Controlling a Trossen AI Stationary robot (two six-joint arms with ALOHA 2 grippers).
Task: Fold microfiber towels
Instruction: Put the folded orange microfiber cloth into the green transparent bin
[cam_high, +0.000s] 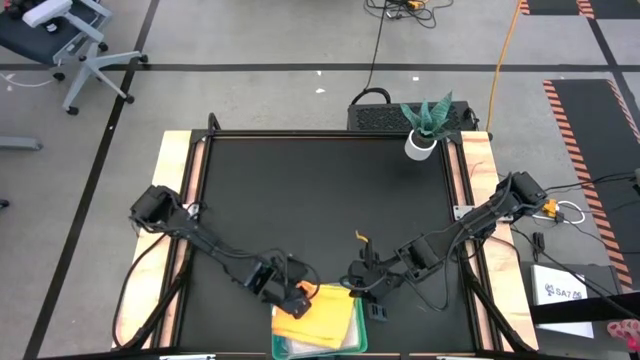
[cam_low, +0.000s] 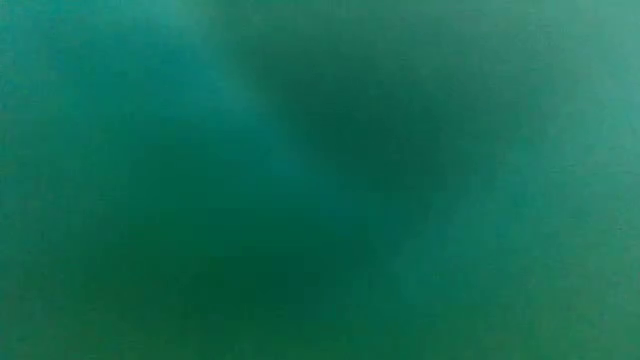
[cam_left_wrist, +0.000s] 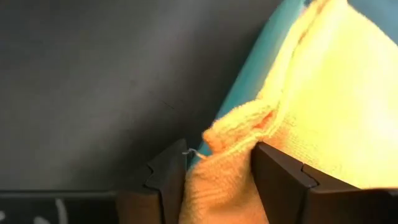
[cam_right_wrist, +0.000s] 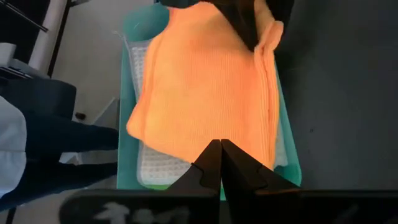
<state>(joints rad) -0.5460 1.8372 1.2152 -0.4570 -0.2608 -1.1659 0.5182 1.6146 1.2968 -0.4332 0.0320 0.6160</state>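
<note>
The left gripper (cam_left_wrist: 211, 177) has its jaws pinching a bunched corner of the yellow-orange towel (cam_left_wrist: 323, 106), with the cloth filling the gap between the two dark fingers (cam_left_wrist: 283, 180). This gripper sits at the tray's far left corner, at the near edge of the desk (cam_high: 320, 190). The right gripper (cam_right_wrist: 221, 152) has its jaws pressed together and holds nothing; it hovers just beside the tray's far right corner, above the towel's edge.

The yellow-orange towel lies on top of the stack inside the teal tray (cam_high: 362, 340), one side folded into a thick ridge. Beneath it a pale grey-white towel (cam_right_wrist: 155, 165) shows, and a thin lime green edge (cam_right_wrist: 152, 185) under that. The low view shows only a green blur, probably the tray wall close to the lens.

A potted plant (cam_high: 428, 125) stands at the far right of the desk.
</note>
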